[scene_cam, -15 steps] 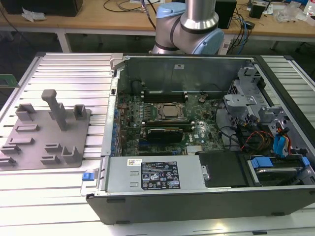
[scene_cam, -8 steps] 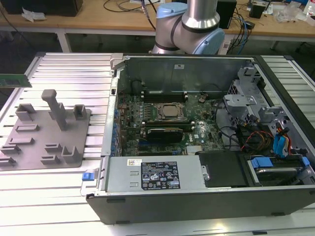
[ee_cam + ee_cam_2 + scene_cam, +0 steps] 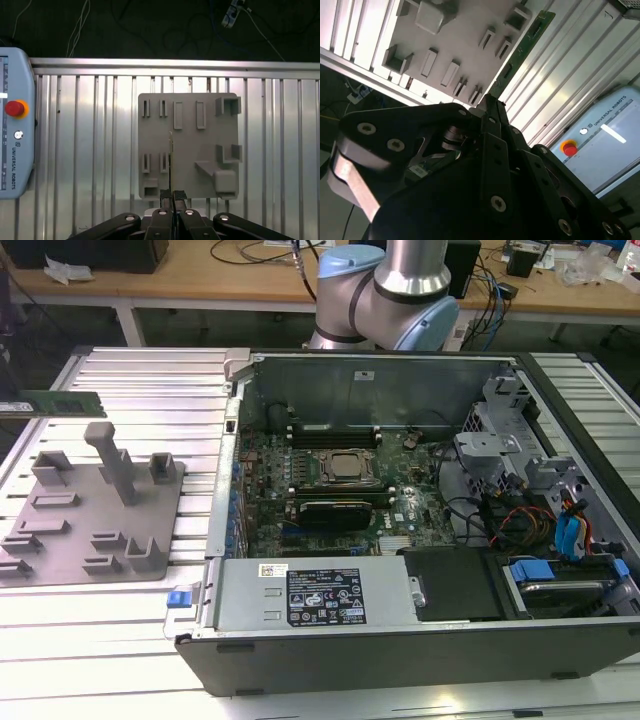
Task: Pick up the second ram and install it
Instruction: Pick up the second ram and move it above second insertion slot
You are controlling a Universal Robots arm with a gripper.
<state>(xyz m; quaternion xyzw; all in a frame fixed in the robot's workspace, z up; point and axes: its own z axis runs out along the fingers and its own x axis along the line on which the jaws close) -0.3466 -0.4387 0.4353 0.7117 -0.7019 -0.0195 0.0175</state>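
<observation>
The second ram [image 3: 60,402], a long green stick, hangs in the air above the slatted table at the exterior view's far left, level and off the grey fixture plate [image 3: 95,515]. In the first wrist view it appears edge-on as a thin line [image 3: 170,150] running out from my gripper [image 3: 172,192], over the fixture plate [image 3: 187,145]. In the second wrist view the green stick [image 3: 525,45] extends from between the black fingertips of my gripper [image 3: 490,100]. The gripper is shut on the middle part of the stick.
The open computer case [image 3: 230,365] stands at the exterior view's right, with the motherboard, CPU socket [image 3: 345,468], memory slots [image 3: 335,430] and a black expansion card [image 3: 335,512] inside. A teach pendant [image 3: 15,125] lies beside the slatted table [image 3: 150,375]. The arm's base [image 3: 385,295] rises behind the case.
</observation>
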